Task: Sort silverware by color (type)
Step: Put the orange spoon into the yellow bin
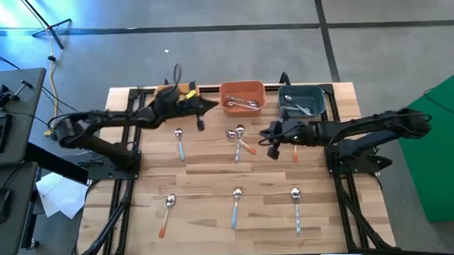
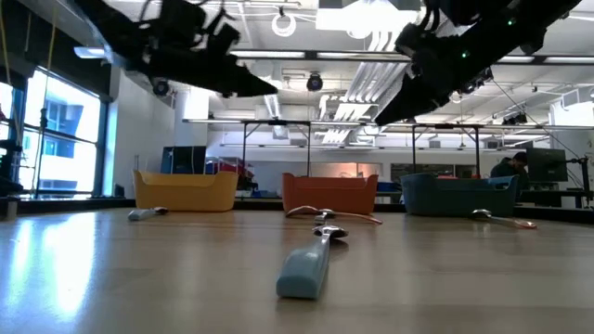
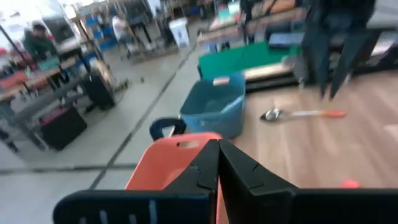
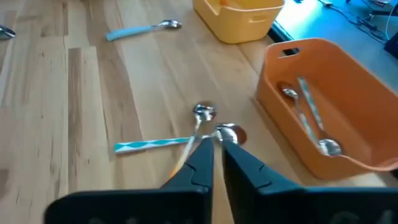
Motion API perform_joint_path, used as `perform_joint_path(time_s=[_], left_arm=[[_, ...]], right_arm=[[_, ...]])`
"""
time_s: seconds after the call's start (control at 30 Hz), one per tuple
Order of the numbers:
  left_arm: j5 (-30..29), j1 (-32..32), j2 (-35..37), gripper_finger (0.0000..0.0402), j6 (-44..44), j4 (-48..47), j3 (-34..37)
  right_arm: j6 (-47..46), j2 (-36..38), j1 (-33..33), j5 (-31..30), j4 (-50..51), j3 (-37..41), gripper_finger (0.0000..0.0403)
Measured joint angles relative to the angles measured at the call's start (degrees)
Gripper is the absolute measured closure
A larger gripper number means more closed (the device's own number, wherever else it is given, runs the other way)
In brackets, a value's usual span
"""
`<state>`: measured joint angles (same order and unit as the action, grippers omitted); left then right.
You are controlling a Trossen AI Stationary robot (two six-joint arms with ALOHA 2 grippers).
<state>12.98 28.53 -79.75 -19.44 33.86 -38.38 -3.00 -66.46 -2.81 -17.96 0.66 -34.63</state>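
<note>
With my left gripper (image 1: 208, 105) shut empty, my right gripper (image 4: 214, 148), jaws barely parted, risked snagging both crossed spoons (image 4: 202, 127) at once.

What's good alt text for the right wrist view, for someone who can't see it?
The right gripper hangs nearly shut over two crossed spoons on the wooden table, beside an orange plastic bin holding spoons. Farther off lie a blue-handled spoon and a yellow bin.
</note>
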Motion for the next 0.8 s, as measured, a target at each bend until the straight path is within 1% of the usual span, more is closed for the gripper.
perform_joint_path(time_s=[0.1,0.23,0.3,0.4,0.47,0.6,0.7,0.8], left_arm=[[-1.0,-1.9,5.4,0.0401,1.3,3.6,5.7],[-4.5,-4.2,11.7,0.0401,1.6,4.6,11.9],[-6.0,-4.9,14.1,0.0401,3.3,5.7,14.5],[-6.0,-5.7,16.9,0.0401,5.9,7.1,18.2],[-6.1,-6.2,18.1,0.0401,6.5,8.8,20.5],[-6.3,-6.8,19.0,0.0401,7.4,14.1,24.3],[-6.3,-6.9,18.9,0.0401,7.9,16.0,24.9],[-6.3,-6.8,19.0,0.0401,8.8,16.5,24.9]], right_arm=[[-1.2,-4.8,1.0,-1.1,-4.1,0.0,0.0352],[-3.7,-10.6,1.5,-1.1,-9.7,0.0,0.0299],[-5.7,-13.3,1.3,-1.1,-10.1,-0.6,0.0275],[-8.3,-17.4,0.9,-1.3,-10.8,-1.8,0.0249],[-10.4,-20.0,0.7,-1.5,-11.0,-2.9,0.0239],[-15.5,-25.4,0.5,-1.6,-11.0,-5.0,0.0236],[-18.8,-29.1,0.5,-3.2,-10.8,-5.8,0.0236],[-19.5,-32.0,0.5,-3.5,-10.7,-6.8,0.0236]])
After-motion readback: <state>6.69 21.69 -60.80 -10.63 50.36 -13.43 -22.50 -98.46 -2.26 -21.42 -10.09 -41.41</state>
